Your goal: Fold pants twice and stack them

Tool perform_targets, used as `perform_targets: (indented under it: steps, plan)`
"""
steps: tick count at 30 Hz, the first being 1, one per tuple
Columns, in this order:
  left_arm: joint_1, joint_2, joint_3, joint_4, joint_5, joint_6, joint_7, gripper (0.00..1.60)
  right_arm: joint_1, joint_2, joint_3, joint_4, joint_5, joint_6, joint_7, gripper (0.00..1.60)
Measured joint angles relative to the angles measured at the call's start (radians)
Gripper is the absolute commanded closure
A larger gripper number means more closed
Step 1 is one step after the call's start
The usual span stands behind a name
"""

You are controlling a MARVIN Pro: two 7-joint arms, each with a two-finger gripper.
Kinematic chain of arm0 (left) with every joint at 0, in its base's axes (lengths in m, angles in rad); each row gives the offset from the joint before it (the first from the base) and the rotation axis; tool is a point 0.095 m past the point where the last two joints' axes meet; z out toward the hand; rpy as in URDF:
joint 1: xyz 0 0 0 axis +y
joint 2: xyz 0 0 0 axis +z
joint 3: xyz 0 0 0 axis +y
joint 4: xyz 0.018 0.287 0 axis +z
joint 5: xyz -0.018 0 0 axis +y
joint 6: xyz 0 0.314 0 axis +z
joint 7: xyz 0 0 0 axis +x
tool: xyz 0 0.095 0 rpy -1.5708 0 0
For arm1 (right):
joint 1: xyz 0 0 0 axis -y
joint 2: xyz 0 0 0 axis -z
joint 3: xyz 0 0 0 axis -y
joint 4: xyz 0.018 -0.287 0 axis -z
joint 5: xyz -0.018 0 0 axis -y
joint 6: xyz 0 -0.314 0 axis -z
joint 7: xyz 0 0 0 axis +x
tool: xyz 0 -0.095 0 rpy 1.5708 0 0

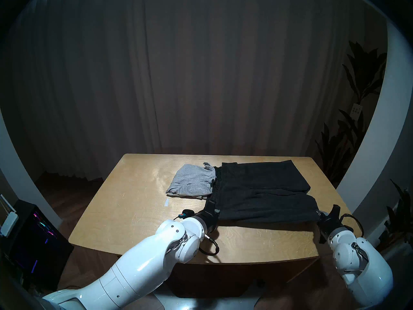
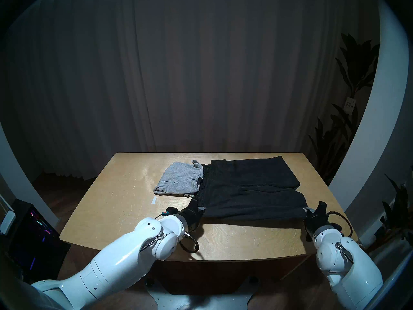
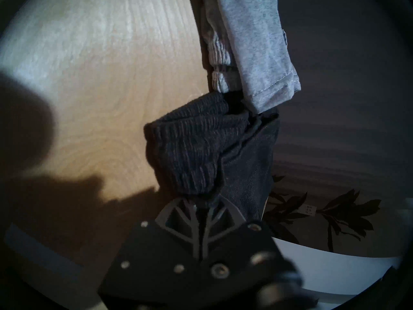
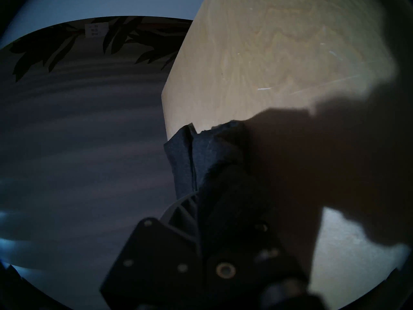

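Note:
Black shorts lie spread across the right half of the wooden table, waistband to the left and leg hems to the right. Their near edge is raised off the table. My left gripper is shut on the ribbed near corner of the black waistband. At the near leg hem, my right gripper is shut on the black fabric. Folded light grey shorts sit just left of the black waistband, touching it.
A small strip of pale tape is stuck to the table left of my left gripper. A dark curtain hangs behind the table. Leafy plants stand at the far right, beyond the table's right edge. A dark cabinet with lights stands at the left.

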Motion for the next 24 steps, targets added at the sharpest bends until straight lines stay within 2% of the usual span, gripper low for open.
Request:
perform_targets:
  steps: [6,18,24]
  plan:
    - [-0.044,-0.006,-0.009,0.017,-0.025,0.053,0.03,1.6,0.044,0.01,-0.006,0.013,-0.005,0.002,-0.001,1.6]
    - [-0.148,-0.071,-0.015,0.096,-0.078,0.162,0.109,1.6,0.123,0.019,-0.021,0.074,-0.007,0.01,-0.004,1.6]
    - [-0.194,-0.102,-0.014,0.101,-0.102,0.213,0.136,1.6,0.164,0.021,-0.022,0.098,0.026,0.011,-0.042,1.6]
